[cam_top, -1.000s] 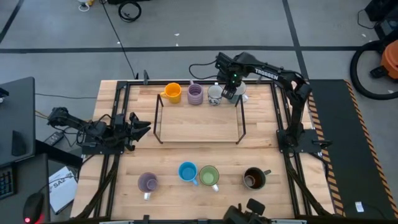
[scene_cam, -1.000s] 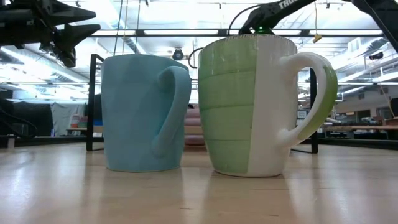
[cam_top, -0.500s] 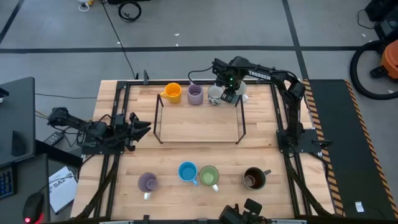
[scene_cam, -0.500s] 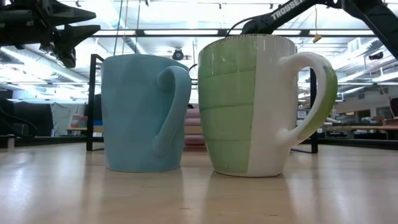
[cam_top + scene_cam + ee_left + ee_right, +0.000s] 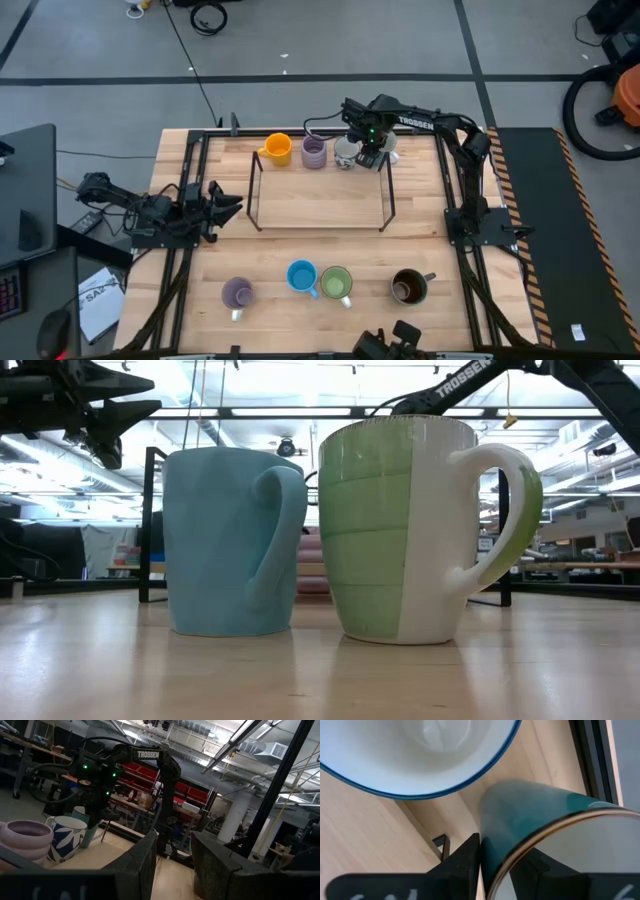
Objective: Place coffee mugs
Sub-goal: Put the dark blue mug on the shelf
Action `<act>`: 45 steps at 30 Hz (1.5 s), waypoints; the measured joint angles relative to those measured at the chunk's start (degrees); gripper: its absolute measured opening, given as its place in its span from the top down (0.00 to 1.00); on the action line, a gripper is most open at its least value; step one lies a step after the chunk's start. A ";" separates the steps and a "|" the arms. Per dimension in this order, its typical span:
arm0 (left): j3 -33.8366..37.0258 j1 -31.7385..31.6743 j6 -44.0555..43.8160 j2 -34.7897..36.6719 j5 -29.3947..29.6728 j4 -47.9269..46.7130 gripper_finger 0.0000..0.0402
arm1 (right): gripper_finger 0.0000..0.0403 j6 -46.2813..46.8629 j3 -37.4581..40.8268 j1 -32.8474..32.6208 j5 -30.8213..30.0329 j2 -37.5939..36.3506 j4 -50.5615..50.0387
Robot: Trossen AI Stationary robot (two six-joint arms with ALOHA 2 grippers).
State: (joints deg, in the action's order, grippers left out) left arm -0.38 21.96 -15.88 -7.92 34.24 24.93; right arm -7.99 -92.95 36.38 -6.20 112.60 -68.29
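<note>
Along the far side of the black wire frame (image 5: pixel 320 228) stand an orange mug (image 5: pixel 277 149), a lavender mug (image 5: pixel 314 152) and a white patterned mug (image 5: pixel 345 153). My right gripper (image 5: pixel 368 151) is beside the patterned mug, closing on a pale mug with a teal outer wall (image 5: pixel 388 152). Near the table's front stand a second lavender mug (image 5: pixel 237 293), a blue mug (image 5: pixel 301 276), a green mug (image 5: pixel 336 284) and a dark brown mug (image 5: pixel 409 287). My left gripper (image 5: pixel 228 205) waits open at the table's left side. My right gripper (image 5: pixel 502 856) is about to grip the pale mug by its rim wall (image 5: pixel 492 850). One finger is outside the teal wall and one is inside the mug. The fingers come from above, pointing down. The mug is upright close to the patterned mug (image 5: pixel 415 755); its base is hidden.
The frame's far right post (image 5: pixel 380 165) stands right by the pale mug. Bare wood lies inside the frame and between it and the near row of mugs. In the low view the blue mug (image 5: pixel 235 540) and the green mug (image 5: pixel 420 530) fill the foreground.
My right gripper has moved down and a little toward the table's left, onto the pale mug close beside the white patterned mug. Over the last half second it has kept nearly still. The other mugs have not moved.
</note>
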 joint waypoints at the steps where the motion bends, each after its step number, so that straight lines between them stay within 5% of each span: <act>1: 0.00 0.02 0.00 0.00 0.00 0.00 0.68 | 0.79 0.00 0.00 0.00 0.00 0.00 0.08; 9: 0.00 0.00 0.01 0.00 0.00 0.00 0.68 | 0.89 -0.24 0.02 0.00 -0.09 0.00 0.65; 28: 0.00 0.02 0.00 0.00 0.00 0.02 0.68 | 0.90 -2.71 -0.29 0.00 -0.15 -0.07 -1.23; 45: 0.00 0.00 0.00 0.00 0.00 0.04 0.68 | 0.91 -3.58 -13.81 -0.98 -1.88 -0.20 -9.77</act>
State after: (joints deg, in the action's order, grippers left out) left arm -0.38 21.96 -15.88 -7.92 34.24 24.97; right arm -11.56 -106.75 35.40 -8.08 112.40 -78.06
